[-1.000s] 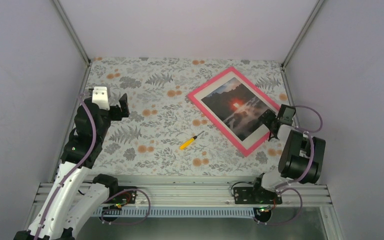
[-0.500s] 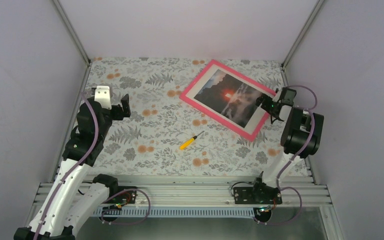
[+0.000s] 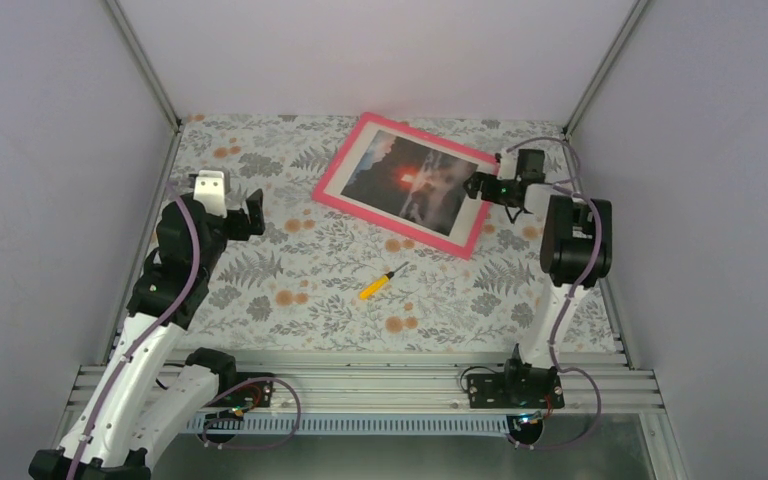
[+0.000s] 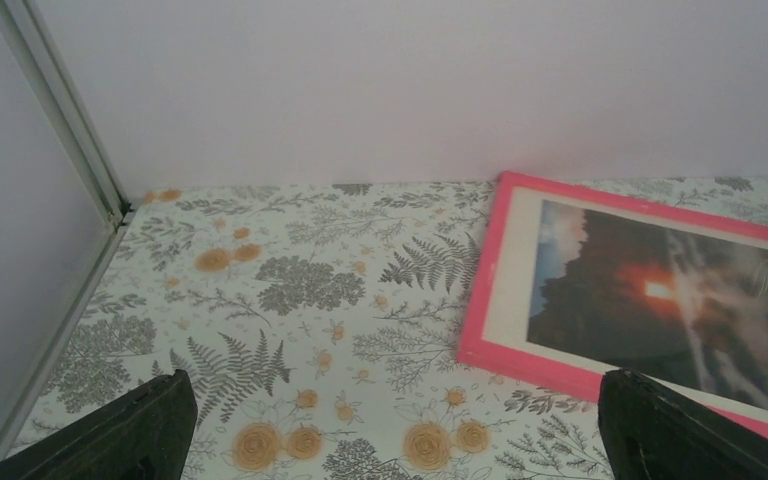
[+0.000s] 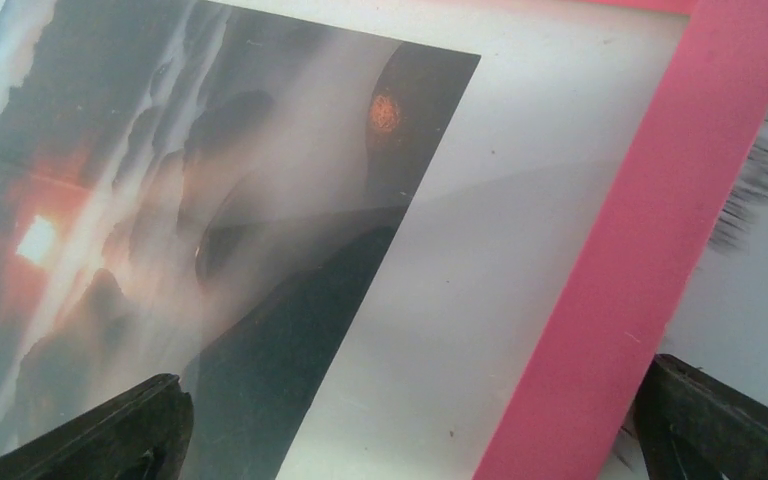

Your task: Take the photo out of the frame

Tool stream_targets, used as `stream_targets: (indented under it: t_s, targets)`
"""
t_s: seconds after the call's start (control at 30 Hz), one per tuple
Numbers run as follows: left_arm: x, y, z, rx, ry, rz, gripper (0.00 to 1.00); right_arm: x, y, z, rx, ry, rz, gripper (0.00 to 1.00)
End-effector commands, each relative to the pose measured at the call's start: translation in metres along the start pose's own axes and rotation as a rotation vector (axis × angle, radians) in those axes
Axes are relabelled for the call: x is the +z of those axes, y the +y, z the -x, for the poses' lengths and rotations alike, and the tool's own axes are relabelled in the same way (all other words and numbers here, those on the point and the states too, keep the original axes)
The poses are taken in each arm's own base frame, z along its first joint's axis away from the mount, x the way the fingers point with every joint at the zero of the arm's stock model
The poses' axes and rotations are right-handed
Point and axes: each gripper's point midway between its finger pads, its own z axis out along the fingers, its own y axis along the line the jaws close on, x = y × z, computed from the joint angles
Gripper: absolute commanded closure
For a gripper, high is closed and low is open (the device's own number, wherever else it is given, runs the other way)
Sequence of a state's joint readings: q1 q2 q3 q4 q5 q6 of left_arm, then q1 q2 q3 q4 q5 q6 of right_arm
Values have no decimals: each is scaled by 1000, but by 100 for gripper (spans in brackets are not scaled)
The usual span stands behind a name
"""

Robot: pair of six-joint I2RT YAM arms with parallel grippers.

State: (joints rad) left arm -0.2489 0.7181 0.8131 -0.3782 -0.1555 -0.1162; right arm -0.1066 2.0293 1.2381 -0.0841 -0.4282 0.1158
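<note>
The pink-bordered frame lies face up at the back of the table, turned at an angle. The photo, dark rocks and an orange sun, sits inside it behind a white mat. My right gripper is open at the frame's right end. In the right wrist view one finger is over the photo and the other is past the pink border. My left gripper hovers open at the left, well apart from the frame; between its fingers is only tablecloth.
A small screwdriver with a yellow handle lies on the floral tablecloth in front of the frame. White walls close in the back and both sides, with metal corner posts.
The frame has slid and turned toward the back left with the right gripper at its right end. The right arm has stretched further back. The left arm has barely shifted.
</note>
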Motion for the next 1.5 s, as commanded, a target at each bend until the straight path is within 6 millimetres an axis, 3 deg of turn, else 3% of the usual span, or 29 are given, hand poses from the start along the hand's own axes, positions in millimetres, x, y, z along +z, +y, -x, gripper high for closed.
stream_targets:
  t_s: [0.0,0.13,0.3,0.5,0.67,0.83,1.1,1.33,1.47]
  targets:
    - [-1,-5,8,6,-23,-28,0,26,36,-21,-48,121,108,0]
    - [1,-7,7,6,-17,-38,0,30,51,-17,-67,124,124,0]
    - [6,-10,4,7,4,-54,0,19,61,-19,-52,126,94,0]
    - [19,-16,-5,-15,65,-80,0,-6,70,-46,-9,143,72,0]
    - [41,-27,-20,-64,179,-121,0,-28,69,-75,32,149,34,0]
    - [60,-47,-39,-171,274,-210,0,-44,72,-93,32,131,10,5]
    - [75,-52,-82,-239,382,-222,0,-36,83,-118,11,182,4,19]
    - [70,-52,-120,-281,450,-222,0,-25,71,-121,31,183,-82,35]
    - [66,-53,-135,-300,477,-233,0,-22,66,-123,14,195,-107,51]
